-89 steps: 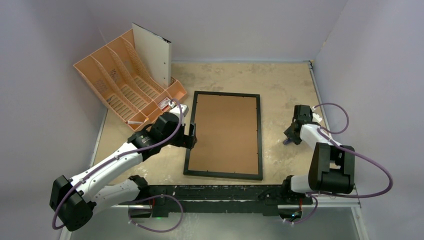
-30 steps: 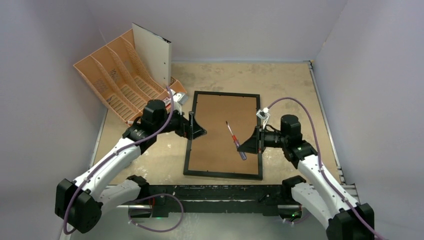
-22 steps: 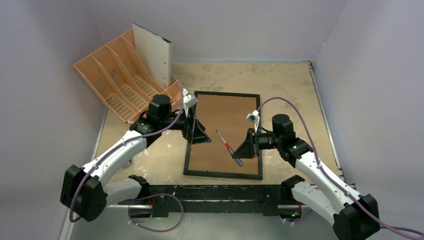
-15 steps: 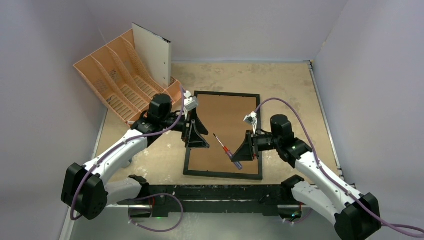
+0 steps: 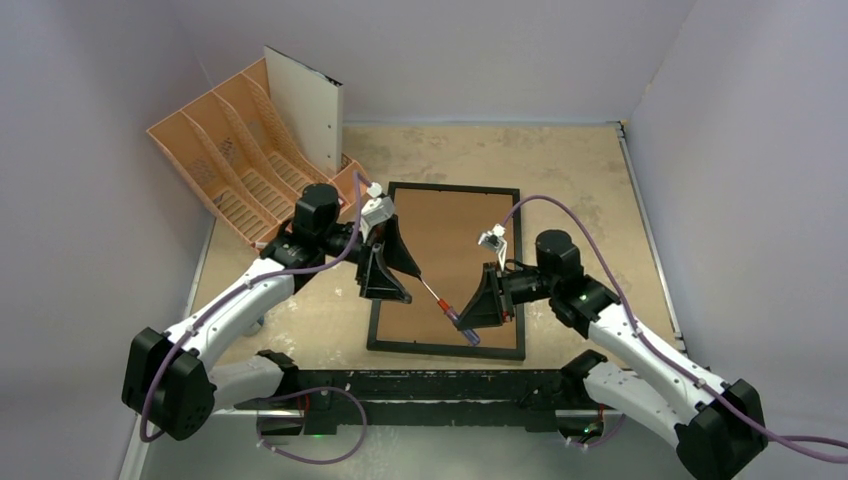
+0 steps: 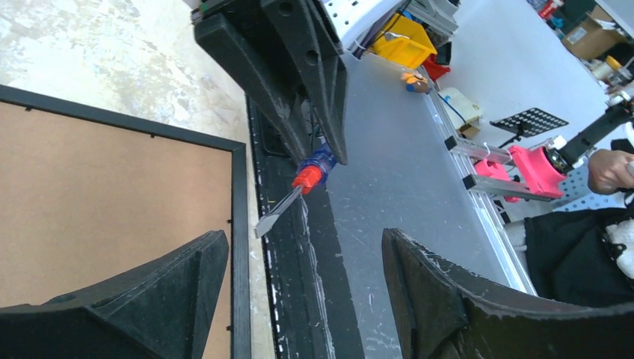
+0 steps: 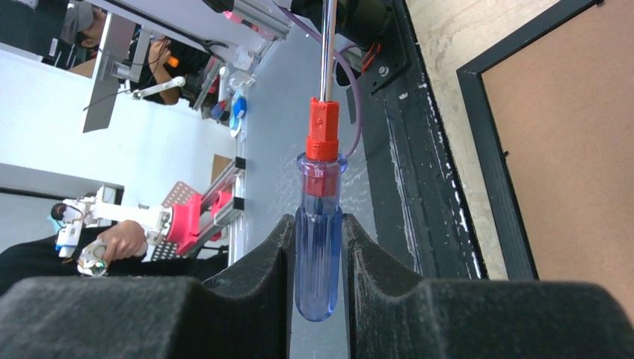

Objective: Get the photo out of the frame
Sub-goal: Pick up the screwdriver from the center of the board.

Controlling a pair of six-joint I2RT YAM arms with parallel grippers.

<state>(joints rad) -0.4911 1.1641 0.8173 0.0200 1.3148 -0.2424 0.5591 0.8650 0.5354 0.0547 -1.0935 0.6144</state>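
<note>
The frame (image 5: 452,187) lies flat with its brown fibreboard back (image 5: 455,235) facing up, so the photo is hidden. My right gripper (image 5: 466,316) hovers over the frame's near half, shut on the blue handle of a screwdriver (image 5: 440,301). In the right wrist view the handle (image 7: 319,254) sits pinched in the right gripper (image 7: 316,221). The blade points at my left gripper (image 5: 408,284), which is open high above the frame's left rail. In the left wrist view the screwdriver (image 6: 299,191) tip hangs ahead of the gap in the left gripper (image 6: 303,238), untouched, beside the frame's rail (image 6: 238,224).
An orange file organiser (image 5: 235,175) stands at the back left with a white sheet (image 5: 308,112) upright in it. A black rail (image 5: 430,385) runs along the near table edge. Grey walls close in on three sides.
The right arm carried the screwdriver from the table's right side to over the frame, sliding left and nearer. The left gripper lifted off the frame's left edge, turned toward the blade and narrowed slightly.
</note>
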